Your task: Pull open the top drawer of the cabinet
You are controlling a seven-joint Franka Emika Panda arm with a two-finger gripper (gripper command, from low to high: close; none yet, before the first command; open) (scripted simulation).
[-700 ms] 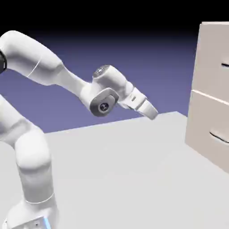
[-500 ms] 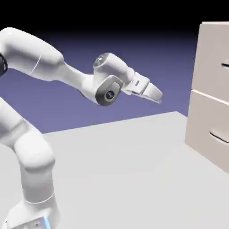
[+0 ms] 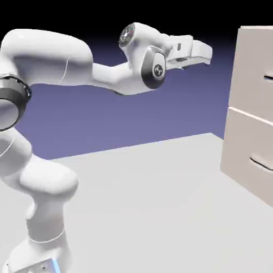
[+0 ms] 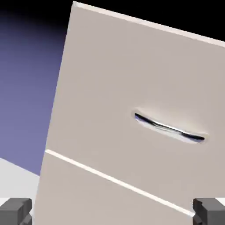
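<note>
- Top drawer (image 3: 256,74): in the exterior view we see it on the cabinet (image 3: 246,133) at the right edge, front flush, above the lower drawer (image 3: 250,157).
- Same view: the gripper (image 3: 205,53) is level with the top drawer, pointing at it, well apart from the cabinet, above the table (image 3: 160,202).
- Hand view: we see the drawer's dark handle (image 4: 169,127) right of centre, tilted.
- Hand view: fingertips (image 4: 15,211) sit wide apart at the bottom corners, holding nothing.
</note>
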